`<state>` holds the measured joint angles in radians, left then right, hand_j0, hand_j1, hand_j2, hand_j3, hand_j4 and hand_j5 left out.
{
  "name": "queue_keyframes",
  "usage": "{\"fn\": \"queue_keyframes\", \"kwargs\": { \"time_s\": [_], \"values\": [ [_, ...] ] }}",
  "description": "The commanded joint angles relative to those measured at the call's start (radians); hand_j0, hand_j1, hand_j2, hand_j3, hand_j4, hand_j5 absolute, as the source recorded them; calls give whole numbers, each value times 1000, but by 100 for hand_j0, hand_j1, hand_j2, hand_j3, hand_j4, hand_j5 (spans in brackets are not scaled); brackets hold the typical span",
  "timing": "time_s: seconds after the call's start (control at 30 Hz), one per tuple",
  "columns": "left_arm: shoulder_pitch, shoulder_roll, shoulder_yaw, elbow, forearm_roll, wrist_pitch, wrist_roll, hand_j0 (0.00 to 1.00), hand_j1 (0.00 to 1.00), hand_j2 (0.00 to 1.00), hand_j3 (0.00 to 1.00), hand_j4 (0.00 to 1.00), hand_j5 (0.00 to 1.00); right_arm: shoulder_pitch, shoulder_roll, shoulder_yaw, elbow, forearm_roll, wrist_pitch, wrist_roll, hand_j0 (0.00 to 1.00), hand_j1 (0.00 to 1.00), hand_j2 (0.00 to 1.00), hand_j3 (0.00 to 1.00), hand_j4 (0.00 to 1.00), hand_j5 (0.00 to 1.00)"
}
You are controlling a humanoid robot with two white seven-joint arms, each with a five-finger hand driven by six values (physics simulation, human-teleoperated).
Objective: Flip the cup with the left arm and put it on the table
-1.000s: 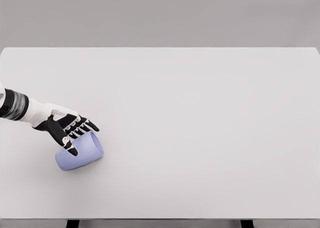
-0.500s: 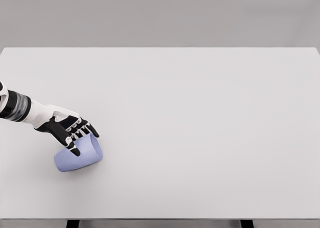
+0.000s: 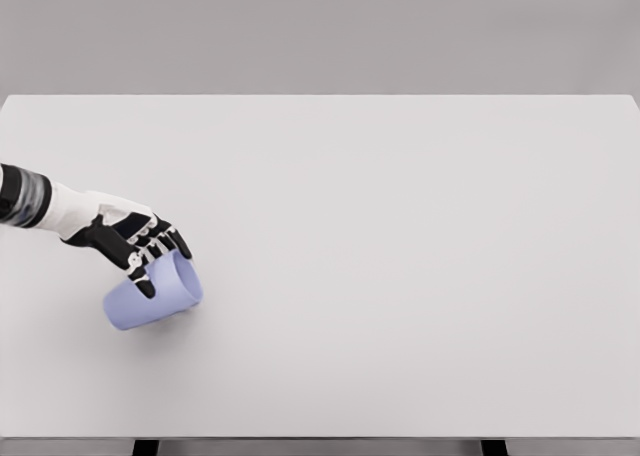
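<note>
One lilac cup (image 3: 150,296) on its side near the table's (image 3: 400,276) left edge, I see my left hand (image 3: 130,241) clamped around it.

Bright, even light – soft faint shadows, sharp, no glare

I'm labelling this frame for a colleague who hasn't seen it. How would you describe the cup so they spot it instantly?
Start at the big white table and go to its near-left area, where the left hand reaches in from the left edge. The cup is the pale lavender-blue one tipped on its side, with the hand's fingers around its rim end. It is the only coloured thing on the table.
</note>
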<state>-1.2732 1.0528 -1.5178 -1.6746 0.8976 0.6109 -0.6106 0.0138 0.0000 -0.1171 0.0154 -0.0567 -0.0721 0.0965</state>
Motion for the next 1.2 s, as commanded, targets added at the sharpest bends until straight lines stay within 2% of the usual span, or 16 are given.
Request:
{"fn": "queue_keyframes", "kwargs": {
  "time_s": [0.0,0.27,0.37,0.43,0.8,0.97,1.17],
  "values": [
    [0,18,24,-4,-6,0,0,47,47,47,47,47,47,0,0,0,0,0,0,0,100,100,100,100,100,100],
    [-11,42,36,-2,-9,0,0,46,46,46,46,46,46,-2,0,-1,0,-2,0,0,100,100,100,100,100,100],
    [5,58,91,-2,-12,0,0,45,45,45,45,45,45,0,0,0,0,0,0,0,100,100,100,100,100,100],
    [5,59,99,-2,-17,0,0,45,45,45,45,45,45,-2,0,0,0,0,0,0,100,100,100,100,100,100],
    [5,85,113,4,-23,0,0,45,45,45,45,45,45,0,0,0,0,0,0,0,100,100,100,100,100,100],
    [6,85,114,21,-25,-152,0,45,45,45,45,45,45,0,0,0,0,0,0,0,100,100,100,100,100,100],
    [9,81,140,36,-51,-246,0,45,45,45,45,45,45,-2,0,-1,0,0,0,0,100,100,100,100,100,100]
  ]
}}
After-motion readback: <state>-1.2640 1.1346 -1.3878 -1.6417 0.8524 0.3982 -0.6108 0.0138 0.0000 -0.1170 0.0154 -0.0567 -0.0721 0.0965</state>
